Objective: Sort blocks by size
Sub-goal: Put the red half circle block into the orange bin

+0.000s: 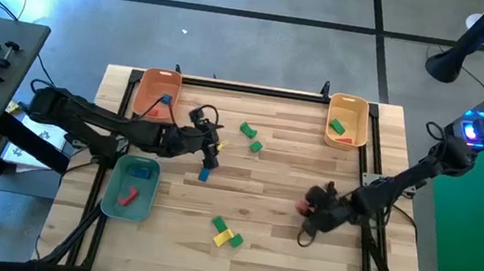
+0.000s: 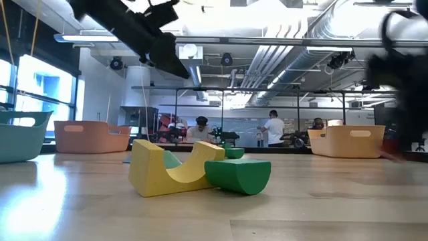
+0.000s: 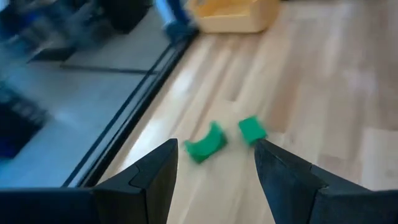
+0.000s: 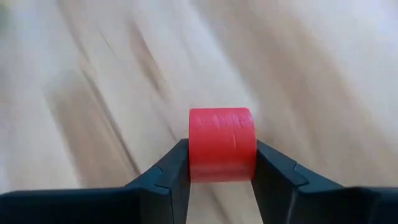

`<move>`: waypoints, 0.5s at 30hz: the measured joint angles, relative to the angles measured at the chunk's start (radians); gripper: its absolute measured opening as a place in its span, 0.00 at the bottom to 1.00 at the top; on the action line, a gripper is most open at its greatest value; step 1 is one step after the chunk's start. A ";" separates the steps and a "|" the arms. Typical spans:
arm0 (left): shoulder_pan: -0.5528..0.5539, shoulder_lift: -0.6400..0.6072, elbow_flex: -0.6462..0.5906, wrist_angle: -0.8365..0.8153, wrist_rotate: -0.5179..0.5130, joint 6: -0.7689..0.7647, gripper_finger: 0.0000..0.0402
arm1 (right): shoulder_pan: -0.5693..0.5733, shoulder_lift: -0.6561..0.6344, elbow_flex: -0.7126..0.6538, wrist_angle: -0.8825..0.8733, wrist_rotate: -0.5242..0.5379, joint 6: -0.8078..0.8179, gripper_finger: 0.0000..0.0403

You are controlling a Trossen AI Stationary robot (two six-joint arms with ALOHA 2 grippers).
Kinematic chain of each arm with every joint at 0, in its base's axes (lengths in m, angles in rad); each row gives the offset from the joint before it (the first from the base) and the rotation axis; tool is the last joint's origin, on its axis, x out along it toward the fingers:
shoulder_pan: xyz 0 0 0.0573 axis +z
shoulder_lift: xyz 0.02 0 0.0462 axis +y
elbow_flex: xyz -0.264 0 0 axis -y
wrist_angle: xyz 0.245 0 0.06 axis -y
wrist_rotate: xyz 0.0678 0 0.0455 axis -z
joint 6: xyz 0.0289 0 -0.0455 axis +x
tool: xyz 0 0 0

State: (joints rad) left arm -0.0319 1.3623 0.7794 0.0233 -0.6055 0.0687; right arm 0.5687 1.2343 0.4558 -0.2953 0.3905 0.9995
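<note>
Red block (image 4: 222, 144) between right pincer (image 4: 222, 167) fingers.

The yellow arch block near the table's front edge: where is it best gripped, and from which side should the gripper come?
Probably from above, pinching the two flat faces of the yellow arch block. In the low view it lies with its curved hollow facing up, and a green block touches one end, so coming in from that end looks blocked.

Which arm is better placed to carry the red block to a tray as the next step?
Right. The right gripper already has the red block between its fingers; the left gripper is part open to the left of the green blocks.
</note>
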 joint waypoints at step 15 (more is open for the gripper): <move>-0.033 0.304 0.142 0.548 0.435 0.730 0.52 | -0.598 -0.010 -0.047 0.966 -0.586 -0.824 0.32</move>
State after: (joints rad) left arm -0.0646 1.6665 0.9210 0.5710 -0.1707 0.7984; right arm -0.0295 1.2247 0.4084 0.6702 -0.1957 0.1758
